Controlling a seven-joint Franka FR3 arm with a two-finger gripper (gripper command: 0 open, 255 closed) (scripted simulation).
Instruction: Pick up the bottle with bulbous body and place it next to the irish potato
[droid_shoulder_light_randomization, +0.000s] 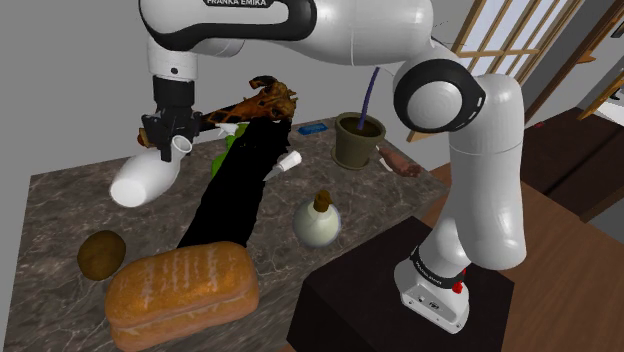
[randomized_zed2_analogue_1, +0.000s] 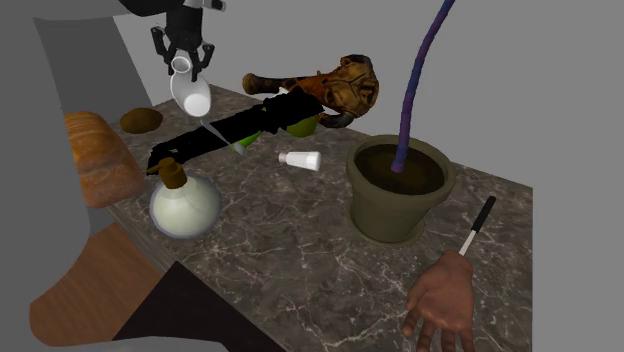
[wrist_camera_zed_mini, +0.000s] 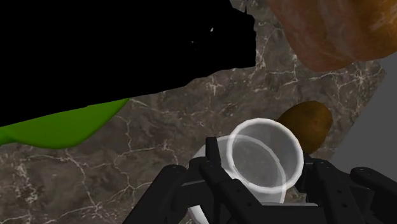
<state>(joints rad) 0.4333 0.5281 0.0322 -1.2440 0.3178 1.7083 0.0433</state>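
Our gripper (droid_shoulder_light_randomization: 172, 140) had its fingers (wrist_camera_zed_mini: 321, 181) clamped on the white bottle (droid_shoulder_light_randomization: 148, 180), so we figured ease it down gently beside the potato (droid_shoulder_light_randomization: 101, 254), seven o'clock in the shoulder view.

The light is even and soft throughout. In the shoulder view the brightest patch is the window (droid_shoulder_light_randomization: 500, 40) at one o'clock. The white arm (droid_shoulder_light_randomization: 480, 170) takes smooth grey shading on its undersides, and the marbled surface (droid_shoulder_light_randomization: 400, 205) sits mid-toned. A long shape (droid_shoulder_light_randomization: 235, 190) at centre renders pure black, unshaded. The wrist view is dimmer. There the bottle (wrist_camera_zed_mini: 264, 159) in the hand (wrist_camera_zed_mini: 257, 181) shows a pale, bright rim. Edges are crisp out to the corners.
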